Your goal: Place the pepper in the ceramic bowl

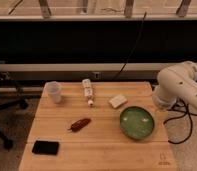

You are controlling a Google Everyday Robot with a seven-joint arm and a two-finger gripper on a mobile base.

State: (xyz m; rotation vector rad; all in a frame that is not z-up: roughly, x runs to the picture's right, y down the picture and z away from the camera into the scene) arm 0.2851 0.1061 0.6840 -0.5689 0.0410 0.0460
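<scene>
- Wooden table [99, 145] in front of a dark wall; office chair [2, 102] off the left edge.
- Red pepper [80, 124] lying left of centre, well apart from the green ceramic bowl [137, 122] near the right edge.
- Along the far edge: plastic cup [53, 91], bottle [87, 91], white block [117, 101].
- Near-left corner: black phone [45, 147].
- White arm [179, 85] over the right edge; gripper out of view, grip state impossible to tell.

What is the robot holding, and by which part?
Cannot be told: the hand is out of view, past the arm at right. The pepper lies free on the table.

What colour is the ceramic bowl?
Green: the ceramic bowl in the camera view. The gripper is out of sight; only the arm shows, at right.
</scene>
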